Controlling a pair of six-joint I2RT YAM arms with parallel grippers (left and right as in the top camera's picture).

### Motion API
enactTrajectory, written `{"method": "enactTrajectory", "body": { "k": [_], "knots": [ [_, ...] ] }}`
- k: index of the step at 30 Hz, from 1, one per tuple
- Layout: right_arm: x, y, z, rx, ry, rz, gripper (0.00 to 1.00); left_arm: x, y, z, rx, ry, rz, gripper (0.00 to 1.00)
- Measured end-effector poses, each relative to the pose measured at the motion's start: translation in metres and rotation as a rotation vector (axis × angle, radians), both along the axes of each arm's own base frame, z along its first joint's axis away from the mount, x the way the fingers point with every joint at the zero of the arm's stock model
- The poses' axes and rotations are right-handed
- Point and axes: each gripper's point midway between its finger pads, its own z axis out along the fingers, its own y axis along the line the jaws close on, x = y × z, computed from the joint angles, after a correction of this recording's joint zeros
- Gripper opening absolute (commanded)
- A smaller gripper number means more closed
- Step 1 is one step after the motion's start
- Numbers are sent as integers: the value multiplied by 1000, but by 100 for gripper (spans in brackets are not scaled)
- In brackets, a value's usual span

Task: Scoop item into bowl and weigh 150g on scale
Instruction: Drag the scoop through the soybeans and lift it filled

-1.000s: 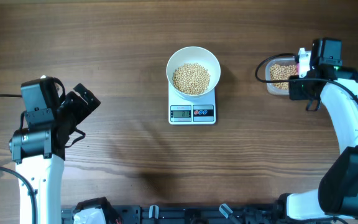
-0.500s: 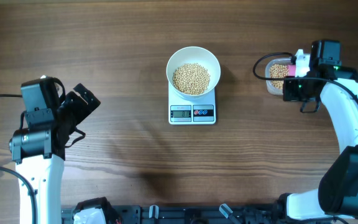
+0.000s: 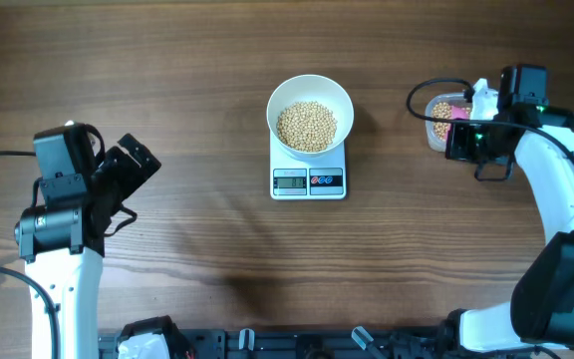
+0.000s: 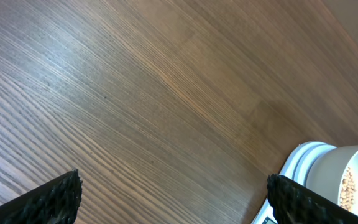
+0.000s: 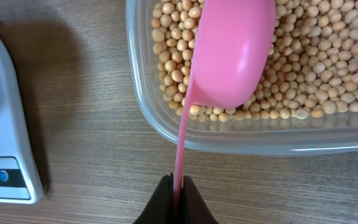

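Now | right gripper [image 5: 178, 186] clamped on pink scoop [image 5: 232, 50] (over beans [image 5: 328, 56]) | left gripper [image 4: 176, 199] apart

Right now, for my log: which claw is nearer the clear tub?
Right: the right claw holds the pink scoop over the tub; the left claw hangs beyond the scale.

The scale [image 3: 308, 180] display seems lit, but its digits are unreadable.

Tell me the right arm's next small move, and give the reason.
Probably dip the pink scoop down into the beans to take a load. The right hand is shut on the scoop's thin handle, and its cup sits over the beans in the clear tub, rounded back toward the wrist camera.
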Motion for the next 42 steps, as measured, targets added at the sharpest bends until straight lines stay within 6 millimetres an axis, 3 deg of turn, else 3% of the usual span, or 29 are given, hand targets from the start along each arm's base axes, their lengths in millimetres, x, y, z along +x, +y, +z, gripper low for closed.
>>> {"method": "enactTrajectory", "body": {
  "k": [14, 42],
  "knots": [
    [-8, -8, 0, 216, 2, -113, 4, 0, 0, 0, 0, 0, 0, 100],
    [-8, -30, 4, 434, -31, -222, 4, 0, 0, 0, 0, 0, 0, 100]
  ]
}}
